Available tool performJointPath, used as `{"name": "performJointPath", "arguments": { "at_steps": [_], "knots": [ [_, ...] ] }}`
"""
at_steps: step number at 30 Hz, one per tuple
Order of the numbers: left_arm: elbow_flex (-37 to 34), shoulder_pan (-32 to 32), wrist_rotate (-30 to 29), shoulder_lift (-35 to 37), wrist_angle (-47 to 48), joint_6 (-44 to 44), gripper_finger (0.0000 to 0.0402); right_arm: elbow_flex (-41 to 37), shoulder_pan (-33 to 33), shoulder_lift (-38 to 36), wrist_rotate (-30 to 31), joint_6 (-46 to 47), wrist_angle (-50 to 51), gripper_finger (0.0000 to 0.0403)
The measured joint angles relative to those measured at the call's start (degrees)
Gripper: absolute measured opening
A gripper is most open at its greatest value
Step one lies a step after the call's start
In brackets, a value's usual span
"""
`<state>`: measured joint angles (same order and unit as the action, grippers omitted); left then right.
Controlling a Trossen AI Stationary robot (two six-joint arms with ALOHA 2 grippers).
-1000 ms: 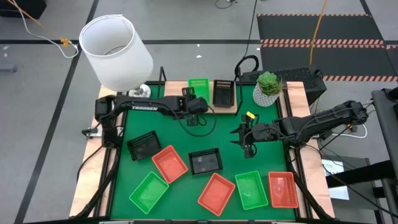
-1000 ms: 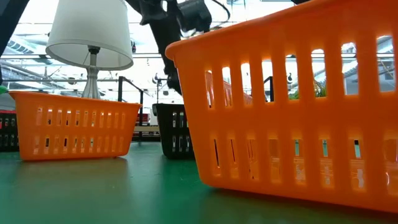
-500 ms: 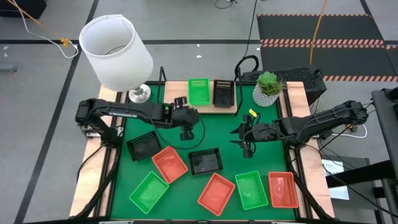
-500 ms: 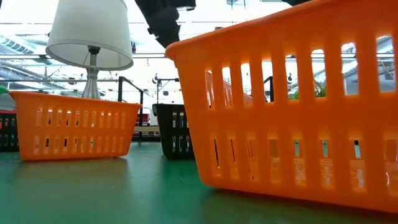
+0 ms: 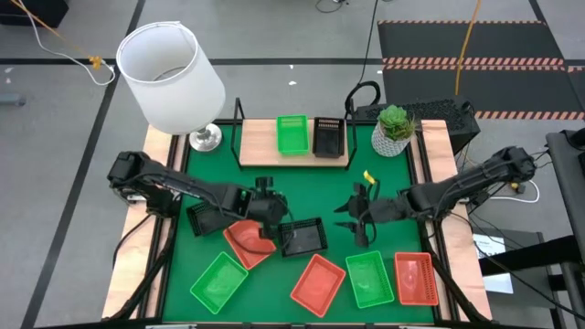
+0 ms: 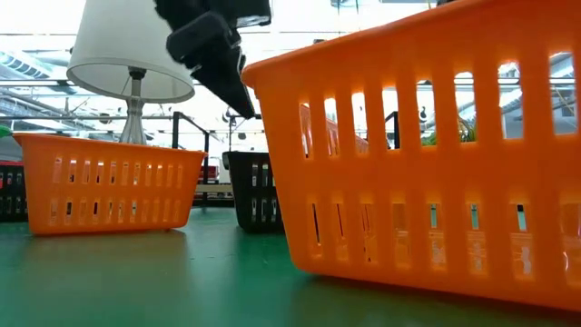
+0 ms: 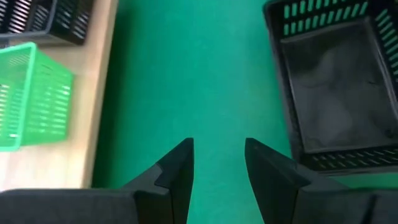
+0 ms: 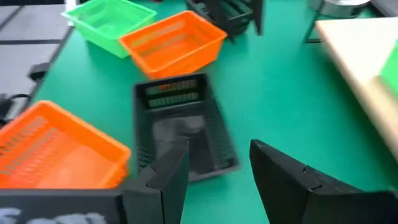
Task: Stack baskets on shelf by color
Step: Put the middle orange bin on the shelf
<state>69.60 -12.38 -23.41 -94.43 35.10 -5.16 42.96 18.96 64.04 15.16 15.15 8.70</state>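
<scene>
Baskets are seen in two places: a green basket [image 5: 292, 133] and a black basket [image 5: 329, 136] are set side by side on the light-wood shelf [image 5: 259, 143] at the far edge of the desk [image 5: 329, 187], while seven others are scattered over the green mat. Among these, a black one [image 5: 302, 238] is found near the middle, with an orange-red one [image 5: 245, 239] just beside it and another black one [image 5: 209, 217] beyond that. Along the near edge a green basket [image 5: 218, 280], an orange-red basket [image 5: 317, 283], a second green basket [image 5: 369, 278] and a further orange-red basket [image 5: 415, 278] are ranged.

The left pincer [image 5: 271, 217] is held over the mat between the orange-red basket and the middle black basket; in the wrist view its fingers [image 7: 177, 171] are parted with only green mat between them, and nothing is gripped. The right pincer [image 5: 363, 223] is poised just beside the middle black basket on its other side, its fingers [image 8: 280, 171] partly open and empty.

A white lamp [image 5: 172, 78] and a potted plant [image 5: 393, 129] are placed at the far corners.
</scene>
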Motion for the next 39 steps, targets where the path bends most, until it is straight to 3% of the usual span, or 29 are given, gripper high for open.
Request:
{"name": "performJointPath", "arguments": {
  "at_steps": [9,17,23,29,39],
  "knots": [
    [-3.91,-1.93,-0.87,0.00,-8.73,0.32,0.0145,0.13,7.69,8.34,1.67,7.09,-11.23,0.0165],
    [-3.91,-4.07,-2.39,0.00,-8.24,0.32,0.0145,8.70,13.16,16.03,2.76,9.79,-8.88,0.0165],
    [-3.91,-6.67,-3.45,0.00,-8.23,-1.07,0.0145,17.22,16.33,21.29,2.69,10.26,0.53,0.0165],
    [-3.91,-9.35,-3.67,0.00,-8.20,-1.63,0.0145,22.08,19.28,25.53,-2.77,12.37,1.22,0.0165],
    [-3.89,-11.91,-2.73,-0.02,-8.20,-1.15,0.0145,22.25,21.73,31.35,-9.31,16.10,2.37,0.0164]
  ]
}}
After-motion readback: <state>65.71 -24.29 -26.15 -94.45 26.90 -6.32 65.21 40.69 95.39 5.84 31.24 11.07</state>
